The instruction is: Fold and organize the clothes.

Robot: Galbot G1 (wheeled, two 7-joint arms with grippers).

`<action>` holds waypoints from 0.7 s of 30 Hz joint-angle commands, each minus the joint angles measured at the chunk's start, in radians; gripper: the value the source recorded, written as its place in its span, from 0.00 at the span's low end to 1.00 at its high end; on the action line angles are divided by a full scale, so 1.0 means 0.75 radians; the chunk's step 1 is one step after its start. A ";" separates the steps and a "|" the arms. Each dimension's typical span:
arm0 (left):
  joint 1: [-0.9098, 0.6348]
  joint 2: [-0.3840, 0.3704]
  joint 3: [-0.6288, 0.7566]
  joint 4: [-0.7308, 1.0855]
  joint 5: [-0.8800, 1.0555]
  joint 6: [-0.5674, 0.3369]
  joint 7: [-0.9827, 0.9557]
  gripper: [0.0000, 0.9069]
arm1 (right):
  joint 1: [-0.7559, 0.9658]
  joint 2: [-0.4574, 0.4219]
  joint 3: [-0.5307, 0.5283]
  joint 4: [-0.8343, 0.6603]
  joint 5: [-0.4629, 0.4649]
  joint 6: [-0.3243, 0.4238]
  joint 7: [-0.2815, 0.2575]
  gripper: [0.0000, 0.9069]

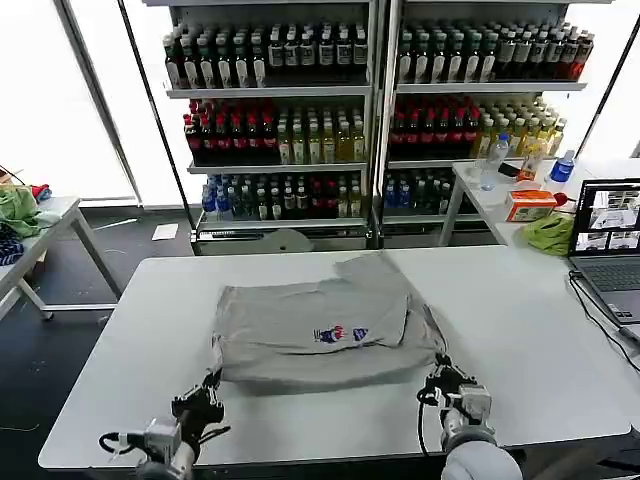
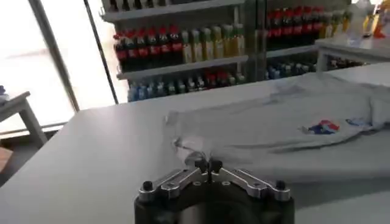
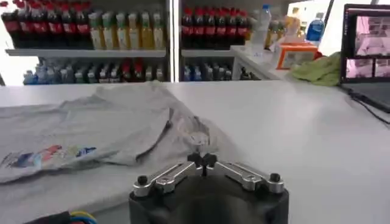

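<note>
Grey shirt [image 1: 320, 325] spread flat, partly folded, mid-table [image 1: 520, 330], chest print facing up, sleeve bunched toward the far side. Left gripper [image 1: 205, 392] at the shirt's near left corner, fingers pressed together, tips touching or pinching the hem edge [image 2: 183, 146] — grasp itself impossible to confirm. Right gripper [image 1: 447, 378] at the shirt's near right corner, likewise clenched, tips meeting at the wrinkled fabric [image 3: 198, 137]. Laptop [image 1: 610, 245] well right of the shirt; lime-green cloth [image 1: 548, 234] just left of it.
</note>
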 commanded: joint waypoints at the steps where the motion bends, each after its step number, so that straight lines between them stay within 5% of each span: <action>1: 0.243 -0.050 0.000 -0.093 0.082 -0.033 -0.025 0.00 | -0.149 -0.021 0.029 0.055 -0.004 0.018 0.017 0.00; 20: 0.242 -0.062 -0.009 0.002 0.098 -0.072 -0.018 0.00 | -0.290 0.025 0.031 0.081 -0.090 0.110 0.032 0.00; 21: 0.246 -0.061 -0.004 0.001 0.098 -0.072 -0.017 0.00 | -0.292 0.027 0.029 0.079 -0.091 0.108 0.033 0.19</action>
